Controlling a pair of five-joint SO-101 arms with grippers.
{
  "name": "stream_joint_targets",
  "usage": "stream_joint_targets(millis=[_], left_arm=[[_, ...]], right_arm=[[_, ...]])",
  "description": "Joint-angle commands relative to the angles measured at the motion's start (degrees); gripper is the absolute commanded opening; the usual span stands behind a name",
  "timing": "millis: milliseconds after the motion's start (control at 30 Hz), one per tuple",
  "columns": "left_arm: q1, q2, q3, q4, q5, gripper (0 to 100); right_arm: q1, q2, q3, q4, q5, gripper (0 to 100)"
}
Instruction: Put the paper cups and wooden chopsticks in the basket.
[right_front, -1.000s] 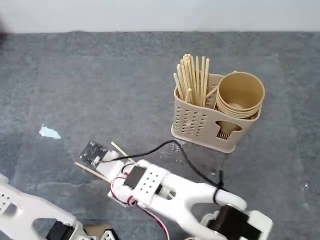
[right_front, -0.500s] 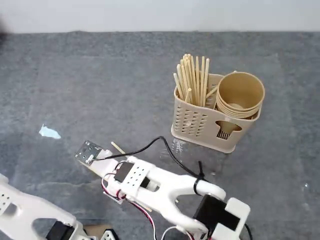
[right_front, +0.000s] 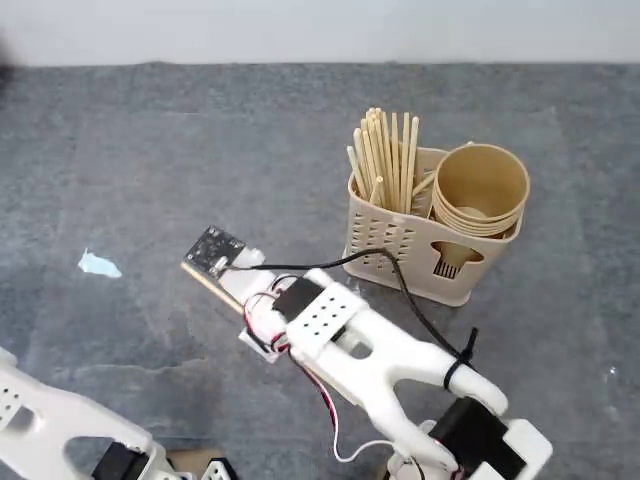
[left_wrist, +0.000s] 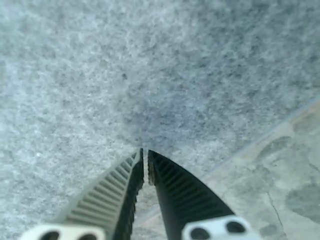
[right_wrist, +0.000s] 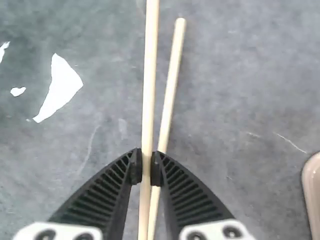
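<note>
Basket (right_front: 400, 255) holds chopstick bundle (right_front: 385, 150), stacked paper cups (right_front: 482, 185); outside, clamped chopstick (right_wrist: 149, 75), second chopstick (right_wrist: 170, 80) beside.

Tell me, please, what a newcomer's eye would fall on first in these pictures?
The beige basket in the right half of the grey mat stands out first, with wooden chopsticks upright in one compartment and stacked paper cups in the other. Nearer the arms, the right gripper is shut on a single chopstick, with a second chopstick close beside it.
</note>
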Motion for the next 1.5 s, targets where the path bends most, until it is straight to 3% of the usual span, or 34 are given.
stream_joint_targets(millis=[0,400,600,1133,1467], left_arm=[[-0.3,0.3,-0.3,0.4,-0.6,1],[-0.4,4.7,-3.6,0.7,-0.6,1],[-0.3,4.7,-4.1,0.7,-0.5,1],[-0.4,4.7,-4.1,0.7,-0.5,1],[-0.4,4.7,-4.1,0.8,-0.5,1]], right_arm=[[1.5,0.7,-1.8,0.0,0.7,0.9],[1.9,9.5,-3.4,-4.1,0.5,1.1],[1.9,9.5,-3.3,-3.7,0.5,12.1],[2.2,18.7,-5.7,-4.0,0.4,3.8],[2.5,10.6,-7.9,0.6,0.5,0.8]])
